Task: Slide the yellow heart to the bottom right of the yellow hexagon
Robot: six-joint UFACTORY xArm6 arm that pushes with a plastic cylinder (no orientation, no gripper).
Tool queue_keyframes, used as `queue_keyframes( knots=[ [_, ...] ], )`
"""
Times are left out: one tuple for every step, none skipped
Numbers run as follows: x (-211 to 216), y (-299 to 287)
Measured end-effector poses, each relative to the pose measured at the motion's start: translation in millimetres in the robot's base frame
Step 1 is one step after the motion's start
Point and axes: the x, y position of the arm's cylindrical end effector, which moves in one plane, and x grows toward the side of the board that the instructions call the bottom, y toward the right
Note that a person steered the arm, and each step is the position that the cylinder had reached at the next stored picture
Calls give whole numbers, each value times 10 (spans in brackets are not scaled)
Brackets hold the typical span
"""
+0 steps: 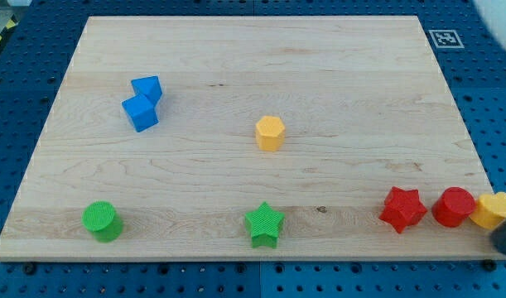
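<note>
Yellow heart (493,209) at the board's lower right edge, well apart from the yellow hexagon (270,132) near the middle.

You see the heart touching a red cylinder (454,207), with a red star (402,209) just beside that. A dark blurred shape sits below the heart; it is my gripper tip. Further out on the pale wooden board (236,50) stand a ridged green star (264,224), a green cylinder (101,221) and two touching blue blocks (142,103).

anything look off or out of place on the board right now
Yes: the yellow heart sits at the wooden board's right edge, partly overhanging it, touching the red cylinder. A dark blurred shape below it is my gripper tip.
</note>
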Motion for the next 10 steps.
queue_keyframes(
  knots=[
    [-70, 438],
    [5, 376],
    [-87, 258],
    [-93, -74],
    [-119, -261],
    [-360, -260],
    [-452, -259],
    [-527, -259],
    [-527, -259],
    [-527, -245]
  ],
)
